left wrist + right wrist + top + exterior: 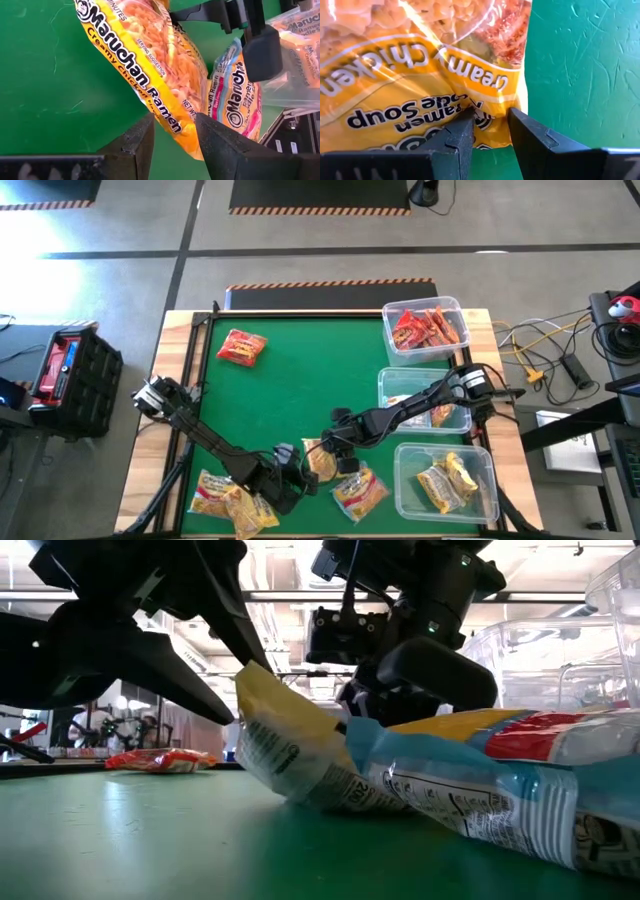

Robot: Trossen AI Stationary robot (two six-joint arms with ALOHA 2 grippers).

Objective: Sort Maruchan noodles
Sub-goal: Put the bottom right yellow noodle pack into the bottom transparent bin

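A green table mat (300, 390) carries three clear bins (447, 478) along its right side. Beside the nearest bin, the left gripper (174, 142) and right gripper (489, 131) are both part open at one yellow Creamy Chicken packet (322, 464). It looks light, crinkly and slippery, its noodle block brittle; the sealed edges seem the safest hold.

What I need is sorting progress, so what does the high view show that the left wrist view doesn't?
Only the high view: three clear rectangular plastic bins along the table's right, and a lone red crinkly packet far left. Only the left wrist view: readable "Creamy Chicken" print. Both: the yellow crinkly plastic noodle packet between the left gripper's jaws.
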